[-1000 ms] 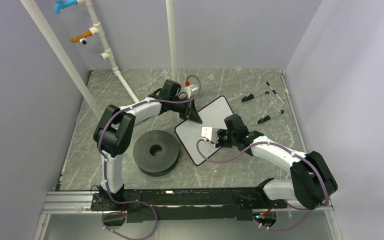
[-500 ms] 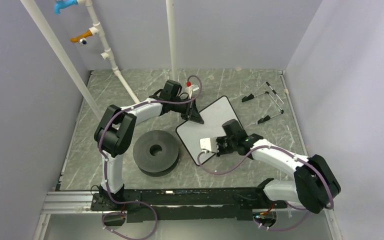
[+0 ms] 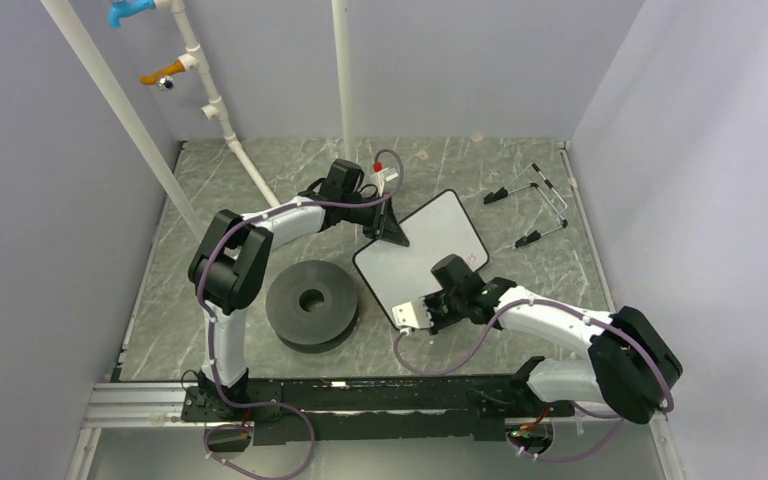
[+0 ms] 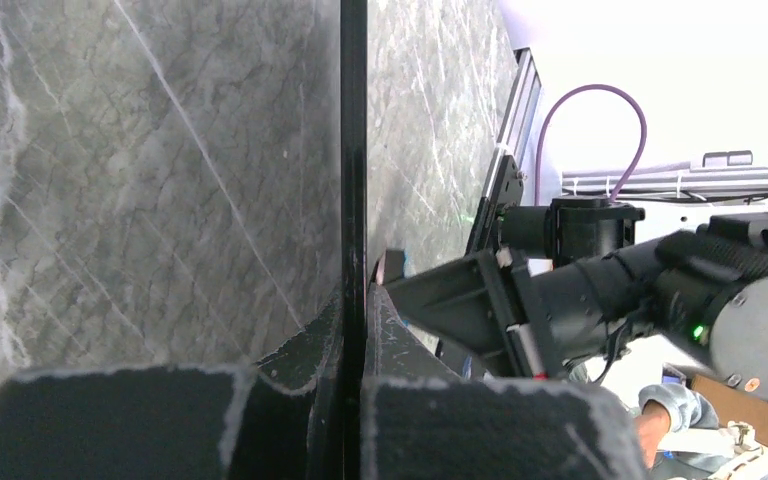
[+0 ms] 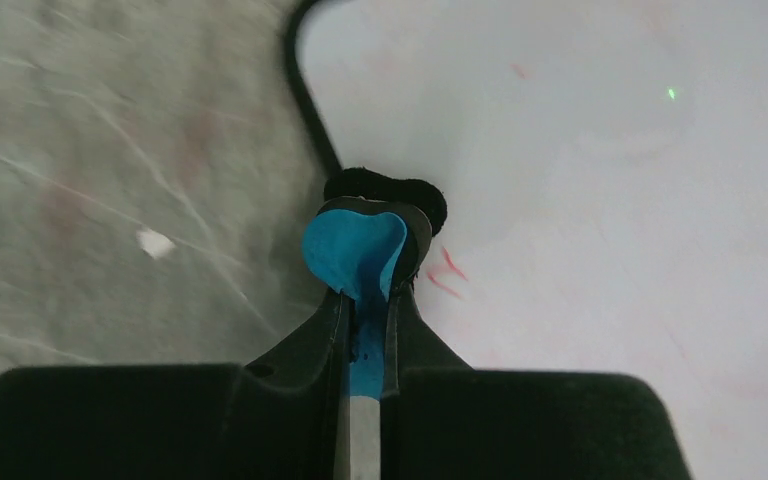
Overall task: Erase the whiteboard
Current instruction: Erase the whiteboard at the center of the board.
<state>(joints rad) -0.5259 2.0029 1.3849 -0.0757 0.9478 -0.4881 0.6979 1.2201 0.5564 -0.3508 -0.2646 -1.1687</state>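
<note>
The whiteboard (image 3: 430, 240) was held tilted and skewed mid-table, between the two arms, with a few faint red marks (image 5: 444, 271) on it. The left gripper (image 4: 353, 300) was clamped tight on its thin black far-left edge. The right gripper (image 5: 365, 290) had its jaws pinched on a blue eraser (image 5: 355, 250), pressed onto the board right by its rim. A black disc (image 3: 310, 303) sat just left of the board on the marble table (image 3: 260, 185).

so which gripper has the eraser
The right gripper: its fingers are shut on the blue eraser at the corner of the whiteboard. The left gripper holds no eraser; it only clamps the board's thin black edge.
</note>
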